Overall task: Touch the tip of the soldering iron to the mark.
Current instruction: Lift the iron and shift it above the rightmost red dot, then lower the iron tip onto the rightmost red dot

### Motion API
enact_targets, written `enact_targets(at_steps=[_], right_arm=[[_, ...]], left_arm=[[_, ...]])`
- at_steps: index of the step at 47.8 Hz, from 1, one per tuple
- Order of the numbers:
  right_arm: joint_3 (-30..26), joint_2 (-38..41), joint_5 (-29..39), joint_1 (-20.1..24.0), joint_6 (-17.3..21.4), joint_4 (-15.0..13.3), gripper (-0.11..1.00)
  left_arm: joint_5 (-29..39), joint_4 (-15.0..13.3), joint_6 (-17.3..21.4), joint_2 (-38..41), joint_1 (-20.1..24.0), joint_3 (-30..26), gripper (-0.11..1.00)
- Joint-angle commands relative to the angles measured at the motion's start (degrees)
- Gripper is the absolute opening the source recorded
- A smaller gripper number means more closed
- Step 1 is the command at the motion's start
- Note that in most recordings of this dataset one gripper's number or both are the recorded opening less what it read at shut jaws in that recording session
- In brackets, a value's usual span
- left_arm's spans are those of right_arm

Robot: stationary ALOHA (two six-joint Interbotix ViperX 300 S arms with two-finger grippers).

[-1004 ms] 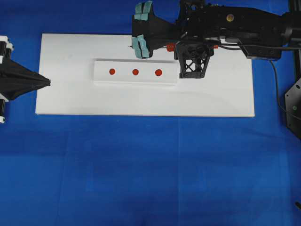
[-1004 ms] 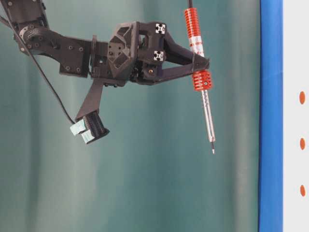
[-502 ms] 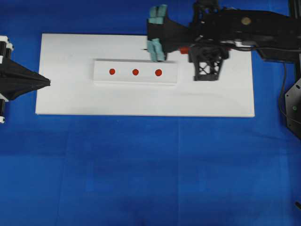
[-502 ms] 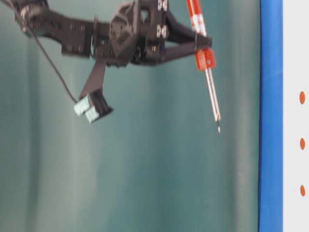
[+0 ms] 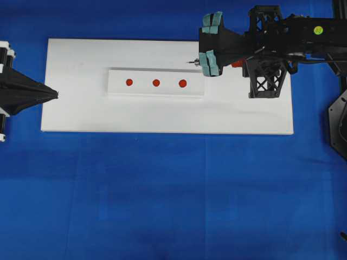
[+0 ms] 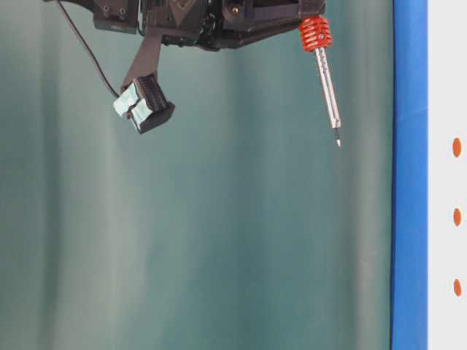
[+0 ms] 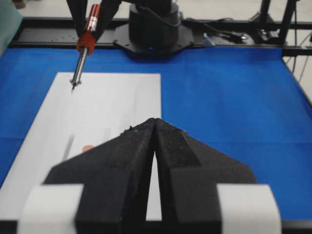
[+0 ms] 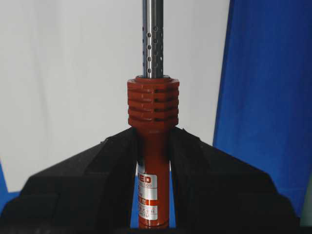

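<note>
We see a table covered in blue cloth (image 5: 162,195). On it lies a large white board (image 5: 81,114), set toward the far side — its long edges run left to right. On the board rests a smaller white strip (image 5: 116,89), near the board's middle, carrying three red marks (image 5: 156,83) in a row.

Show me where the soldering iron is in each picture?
Overhead: soldering iron top right, mostly hidden under the arm.
Table-level: top, right of centre.
Left wrist: top left.
Right wrist: centre, clamped in the right gripper.
Shared landmark: white board.
</note>
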Motion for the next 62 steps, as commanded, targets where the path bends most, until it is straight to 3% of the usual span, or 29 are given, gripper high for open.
enact_targets(at_steps=[1, 32, 62], right_arm=[[-0.5, -1.5, -0.4, 0.1, 0.1, 0.1, 0.06], [-0.5, -0.9, -0.9, 0.1, 0.1, 0.6, 0.06], [1.3, 7.7, -5.0, 0.1, -0.2, 2.1, 0.06]], left_arm=[[-0.4, 0.0, 0.0, 0.2, 0.0, -0.5, 0.0], [-0.4, 0.0, 0.1, 0.2, 0.0, -0.5, 0.0], [-0.4, 0.0, 0.2, 0.2, 0.0, -0.6, 0.0]])
